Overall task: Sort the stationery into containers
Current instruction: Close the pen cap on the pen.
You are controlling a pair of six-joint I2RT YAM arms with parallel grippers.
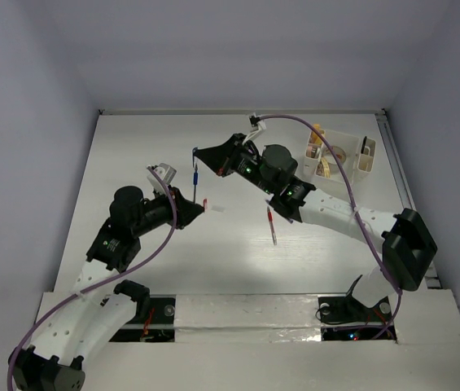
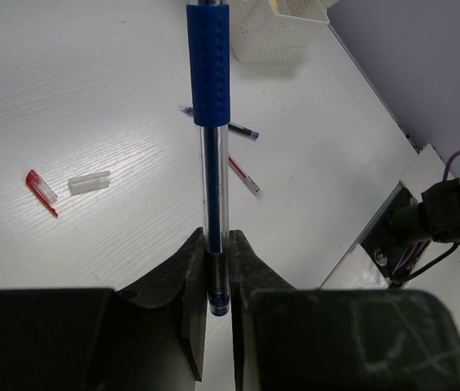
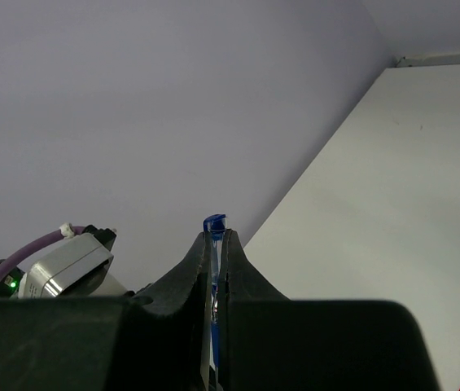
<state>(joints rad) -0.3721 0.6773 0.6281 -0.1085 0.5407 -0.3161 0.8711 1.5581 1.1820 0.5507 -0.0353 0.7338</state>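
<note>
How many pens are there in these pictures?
3. A blue pen is clamped in the left gripper; a red pen lies on the table; a dark purple-ended pen lies beyond it, toward the organizer. Others may be hidden inside it.

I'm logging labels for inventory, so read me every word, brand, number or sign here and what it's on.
None can be read.
The blue pen shows only a dotted grip, no print.
The blue cap looks bare.
On the red pen and the organizer, any marking is too small to tell.
</note>
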